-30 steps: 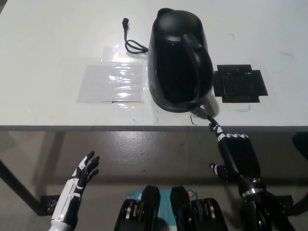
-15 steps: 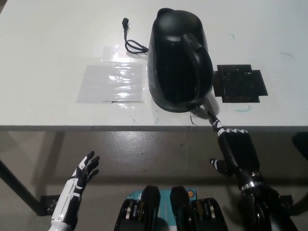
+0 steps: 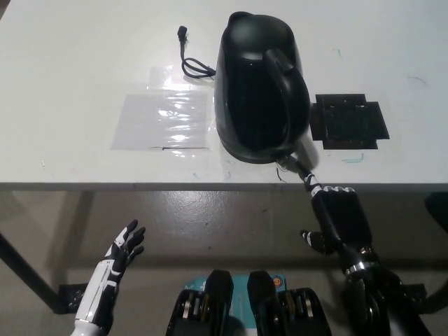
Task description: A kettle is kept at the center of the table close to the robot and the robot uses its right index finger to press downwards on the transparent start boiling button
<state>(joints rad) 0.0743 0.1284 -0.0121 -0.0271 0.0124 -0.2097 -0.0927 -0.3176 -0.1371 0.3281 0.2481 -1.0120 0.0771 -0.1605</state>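
Head view: one kettle (image 3: 260,87); right hand (image 3: 334,213) fingertip at its button; left hand (image 3: 123,246) open.

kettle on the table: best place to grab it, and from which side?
Grip the kettle by its arched handle, which runs along the top toward the near edge of the table. Come from above, fingers wrapping across the handle from the right side. The right hand is already nearest, one finger at the kettle's base; the left hand rests low, open.

A lab or test bench: bare white table (image 3: 84,42) over concrete floor (image 3: 210,217)
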